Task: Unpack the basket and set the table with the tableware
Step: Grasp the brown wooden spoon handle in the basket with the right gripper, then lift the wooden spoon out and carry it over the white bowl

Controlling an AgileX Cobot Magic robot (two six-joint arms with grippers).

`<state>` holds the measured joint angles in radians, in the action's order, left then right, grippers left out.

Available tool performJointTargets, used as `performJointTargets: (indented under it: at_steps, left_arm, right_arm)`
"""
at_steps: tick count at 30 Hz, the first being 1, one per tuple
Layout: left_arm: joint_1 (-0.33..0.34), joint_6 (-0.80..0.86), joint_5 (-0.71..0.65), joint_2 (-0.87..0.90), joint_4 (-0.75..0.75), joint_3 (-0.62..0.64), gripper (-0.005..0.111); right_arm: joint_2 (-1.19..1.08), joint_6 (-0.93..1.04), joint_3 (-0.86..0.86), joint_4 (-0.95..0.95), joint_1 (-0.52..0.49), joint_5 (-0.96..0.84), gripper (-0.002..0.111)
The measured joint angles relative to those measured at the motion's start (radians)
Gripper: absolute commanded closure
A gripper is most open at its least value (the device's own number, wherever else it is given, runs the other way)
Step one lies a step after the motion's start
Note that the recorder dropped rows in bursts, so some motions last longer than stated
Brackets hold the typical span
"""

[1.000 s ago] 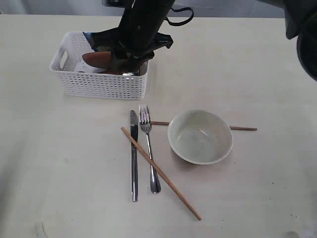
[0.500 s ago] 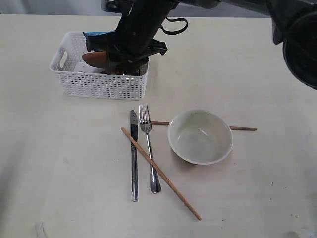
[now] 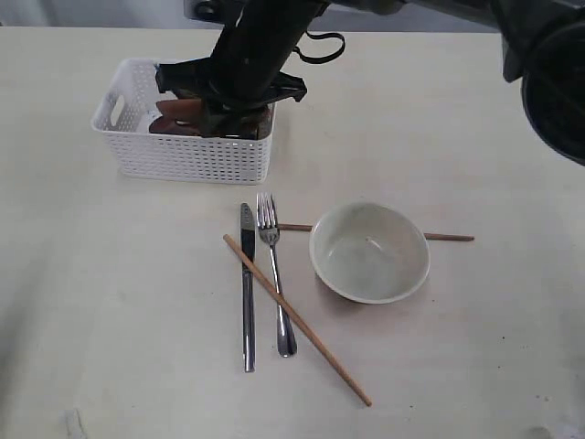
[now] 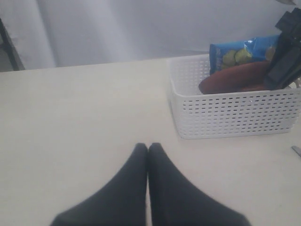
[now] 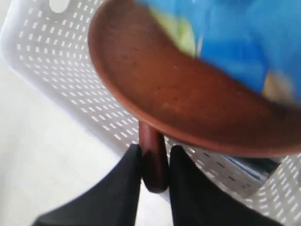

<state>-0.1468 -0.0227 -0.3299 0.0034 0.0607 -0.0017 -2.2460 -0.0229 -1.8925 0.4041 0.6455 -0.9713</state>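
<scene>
Much bare table (image 3: 110, 302) around basket (image 3: 192, 160); spoon handle (image 5: 153, 175) in right gripper (image 5: 155, 151)

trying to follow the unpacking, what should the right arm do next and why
Probably a slow, straight lift. The right gripper looks shut on the handle of the dark red-brown spoon inside the basket, close against the wooden plate and the snack packet. Pulling up should free it without dragging those, before it is carried toward the bowl.
</scene>
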Motion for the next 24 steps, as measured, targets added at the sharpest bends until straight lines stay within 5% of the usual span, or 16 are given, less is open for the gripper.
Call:
performJointTargets:
  at_steps: [24]
  left_arm:
    - [0.000, 0.000, 0.000, 0.000, 0.000, 0.000, 0.107]
  right_arm:
    - [0.155, 0.034, 0.000, 0.001, 0.000, -0.091, 0.109]
